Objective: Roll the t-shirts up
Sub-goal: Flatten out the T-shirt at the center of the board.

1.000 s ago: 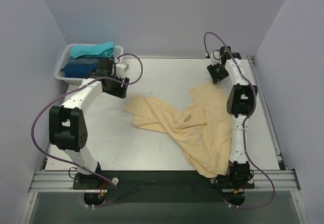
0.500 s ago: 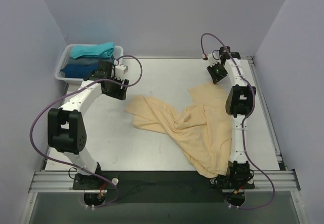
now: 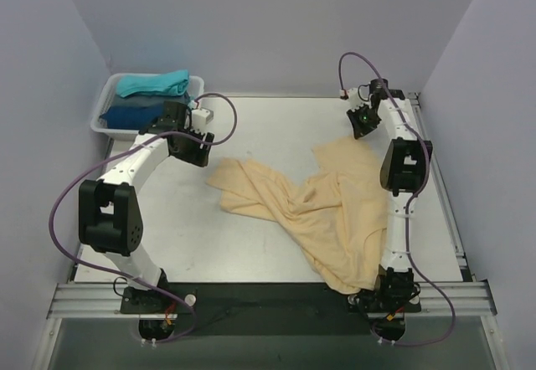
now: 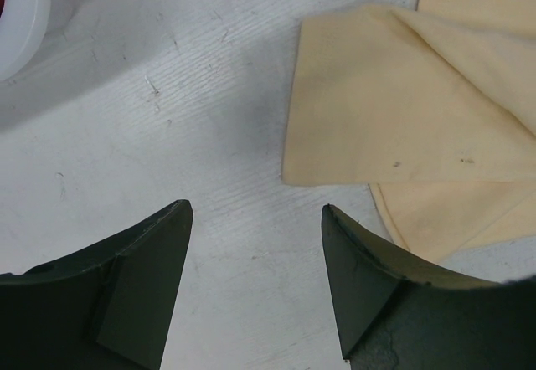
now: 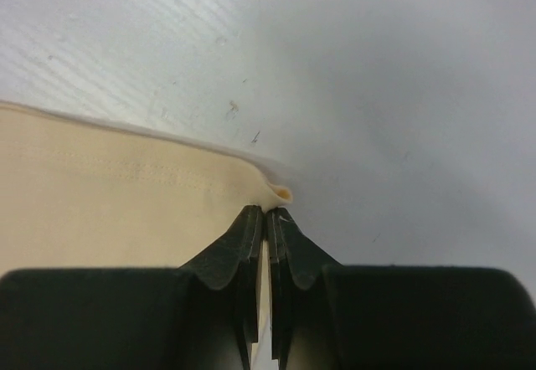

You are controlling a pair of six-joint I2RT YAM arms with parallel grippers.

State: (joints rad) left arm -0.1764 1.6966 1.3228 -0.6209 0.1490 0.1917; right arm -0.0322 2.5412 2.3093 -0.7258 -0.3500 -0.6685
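While the left gripper (image 4: 255, 211) hangs spread, the right gripper (image 5: 266, 213) pinches the tan t-shirt (image 5: 100, 202) by its corner.

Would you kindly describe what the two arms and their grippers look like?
The left arm and right arm have white links with bulky black joint housings; a purple cable loops along each. The left gripper and right gripper have dark, wedge-shaped fingers.

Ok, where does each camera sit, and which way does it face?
Top external: above, behind the bases, looking down on the table, tan t-shirt, basket; left arm and right arm show.
Left wrist: on the left arm, looking down at table and a shirt corner; open left tool at bottom.
Right wrist: down at the table and the shirt's corner; right tool shut on it.
Shared: all see the tan t-shirt.
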